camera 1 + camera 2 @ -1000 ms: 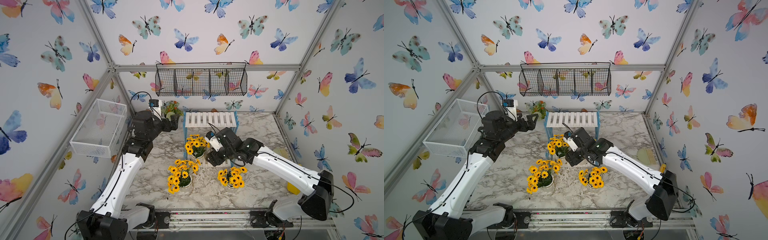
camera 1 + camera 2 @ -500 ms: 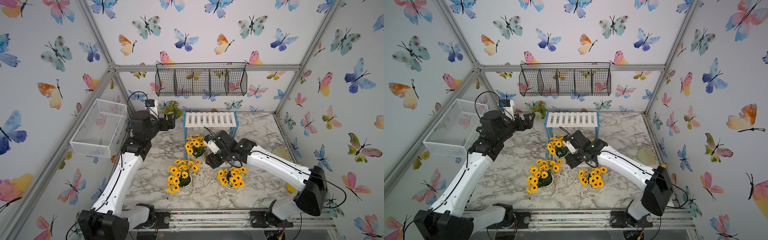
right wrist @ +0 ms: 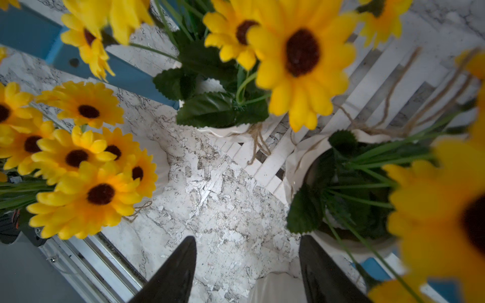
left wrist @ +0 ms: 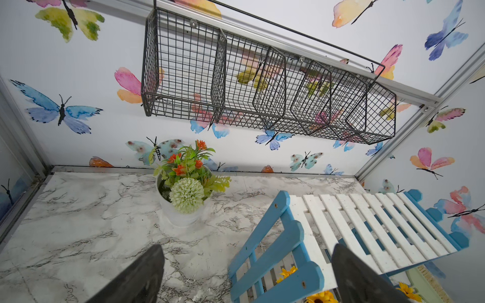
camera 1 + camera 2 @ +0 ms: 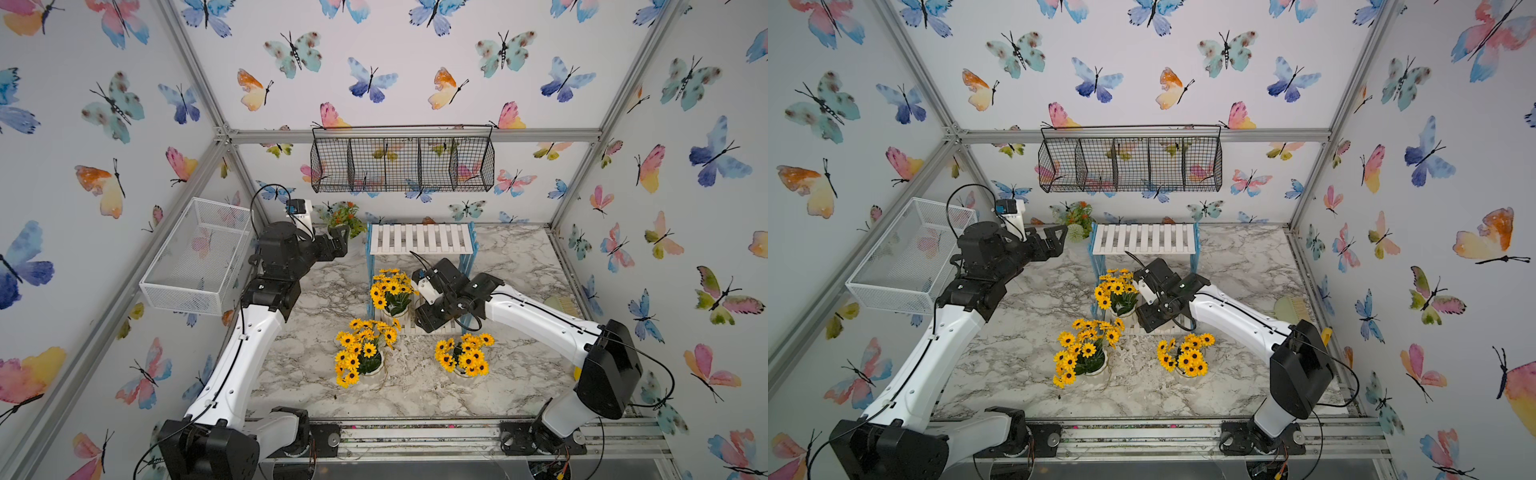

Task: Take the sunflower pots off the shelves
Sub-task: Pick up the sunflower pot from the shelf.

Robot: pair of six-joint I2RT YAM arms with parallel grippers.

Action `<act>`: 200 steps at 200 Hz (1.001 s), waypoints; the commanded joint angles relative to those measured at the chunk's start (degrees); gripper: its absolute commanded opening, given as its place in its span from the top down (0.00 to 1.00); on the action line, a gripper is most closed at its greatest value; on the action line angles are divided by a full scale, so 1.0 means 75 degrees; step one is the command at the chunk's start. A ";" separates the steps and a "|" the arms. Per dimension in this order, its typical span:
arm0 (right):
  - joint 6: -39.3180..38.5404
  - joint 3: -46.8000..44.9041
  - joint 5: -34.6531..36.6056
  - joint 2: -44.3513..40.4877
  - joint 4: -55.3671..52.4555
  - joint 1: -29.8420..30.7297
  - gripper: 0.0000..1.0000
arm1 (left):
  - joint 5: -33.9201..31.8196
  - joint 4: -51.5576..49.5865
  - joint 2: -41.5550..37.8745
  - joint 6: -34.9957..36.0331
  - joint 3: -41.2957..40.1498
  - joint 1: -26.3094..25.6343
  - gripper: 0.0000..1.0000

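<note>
The shelves (image 5: pixel 422 239) stand at the back, their top board bare. One sunflower pot (image 5: pixel 391 291) sits on the lower board (image 3: pixel 380 78) at its left end. Two more sunflower pots stand on the marble in front, one left (image 5: pixel 363 351) and one right (image 5: pixel 463 355). My right gripper (image 3: pixel 248 238) is open, low over the lower board's front edge between these pots. A white rounded shape (image 3: pixel 275 288) shows low between its fingers; I cannot tell what it is. My left gripper (image 5: pixel 336 243) is open and holds nothing, raised left of the top board.
A black wire basket (image 5: pixel 401 164) hangs on the back wall above the shelves. A white mesh basket (image 5: pixel 199 253) juts from the left wall. A white pot with a pale pompom bloom (image 4: pixel 183 194) stands back left. A pale green brush (image 5: pixel 561 305) lies by the right wall.
My right arm has swung in toward the shelves and its jaws have narrowed a little, the gripper staying over the lower board. The left gripper has drawn back slightly to the left.
</note>
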 commanded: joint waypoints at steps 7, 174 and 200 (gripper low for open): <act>-0.0192 -0.0088 -0.0113 0.0219 0.0156 -0.0168 0.36 | 0.0185 0.0207 0.0030 -0.0052 -0.0059 0.0067 0.01; -0.0849 0.0424 0.0312 0.1243 0.0215 -0.0560 0.44 | 0.0238 0.0342 0.0098 -0.0099 -0.0163 0.0230 0.01; -0.0882 0.0447 0.0436 0.1398 0.0150 -0.0560 0.47 | 0.0249 0.0342 0.0100 -0.0104 -0.0176 0.0240 0.01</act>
